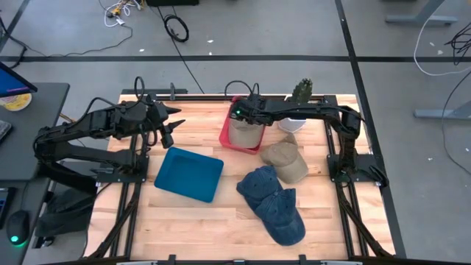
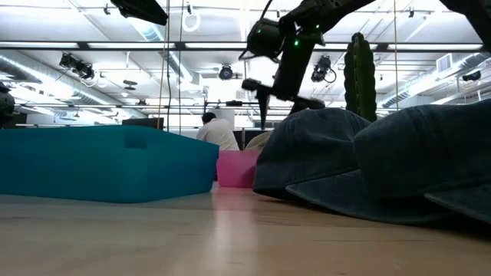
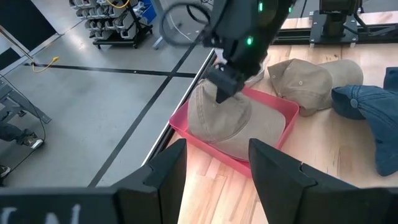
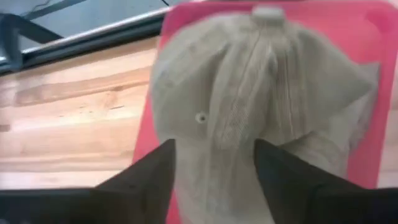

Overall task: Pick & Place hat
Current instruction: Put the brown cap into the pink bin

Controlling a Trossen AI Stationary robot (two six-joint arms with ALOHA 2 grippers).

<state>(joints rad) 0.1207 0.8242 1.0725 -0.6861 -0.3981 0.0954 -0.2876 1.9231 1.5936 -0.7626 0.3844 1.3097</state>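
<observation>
A tan cap (image 1: pixel 245 131) lies crown up in the pink tray (image 1: pixel 225 135), also seen in the left wrist view (image 3: pixel 224 121) and the right wrist view (image 4: pixel 249 106). My right gripper (image 1: pixel 240 112) hangs open straight over its crown, fingers pointing down (image 4: pixel 214 171). A second tan cap (image 1: pixel 287 162) lies on the wood to the right of the tray. Two blue denim caps (image 1: pixel 274 205) lie nearer the front. My left gripper (image 1: pixel 168 126) waits open in the air left of the tray (image 3: pixel 214 177). My right gripper (image 3: pixel 222 87) stands over the crown (image 3: pixel 214 109) of the tan cap in the tray, from above, one finger on either side of the top seam (image 4: pixel 239 134). I cannot tell whether the fingertips touch the cloth.
A blue tray (image 1: pixel 189 174) sits front-left of the pink one. A cactus (image 1: pixel 302 91) and a white dish (image 1: pixel 293 124) stand by the far edge under my right arm. Bare wood lies along the near left. In the low view a person (image 2: pixel 217 132) shows beyond the table.
</observation>
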